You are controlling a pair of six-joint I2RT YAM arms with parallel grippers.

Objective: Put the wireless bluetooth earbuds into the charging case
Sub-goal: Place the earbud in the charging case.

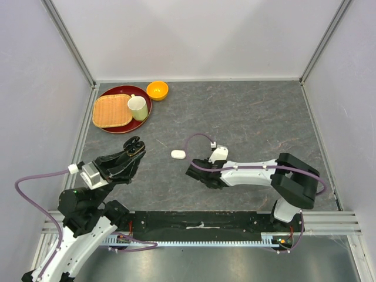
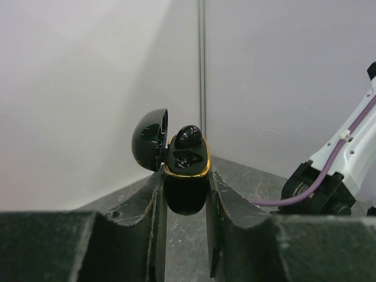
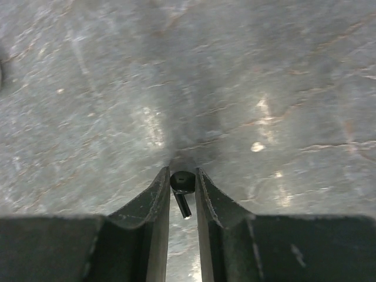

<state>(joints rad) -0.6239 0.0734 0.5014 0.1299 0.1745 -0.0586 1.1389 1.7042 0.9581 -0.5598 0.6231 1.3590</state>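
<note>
Jaws of the left gripper (image 2: 185, 176) clamp a black case (image 2: 186, 191), lid open, one black earbud (image 2: 188, 136) seated inside. The right gripper (image 1: 197, 171) pinches a second black earbud (image 3: 182, 182) down at the table (image 1: 252, 117). Beyond lies a white case (image 1: 178, 154).

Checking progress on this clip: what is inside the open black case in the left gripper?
One black earbud sits in the black case at its far end. The nearer pocket looks empty. The fingers of the left gripper cover the case's lower sides.
</note>
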